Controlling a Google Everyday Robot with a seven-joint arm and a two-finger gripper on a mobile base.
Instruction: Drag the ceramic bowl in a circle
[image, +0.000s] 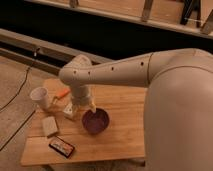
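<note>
The ceramic bowl (96, 121) is a small round dark purple bowl on the wooden table (125, 135), near its middle. My gripper (81, 107) hangs from the white arm (115, 75) and is over the bowl's left rim in the picture. One pale fingertip (93, 108) shows at the rim's upper left edge. The wrist hides most of the gripper. It does not hold the rim, but how high it is and whether it touches the rim cannot be told.
A white paper cup (40, 97) stands at the table's left edge. An orange item (62, 93) lies behind the gripper. A pale block (49, 125) and a dark snack packet (62, 147) lie at the front left. A small white item (69, 110) sits by the gripper.
</note>
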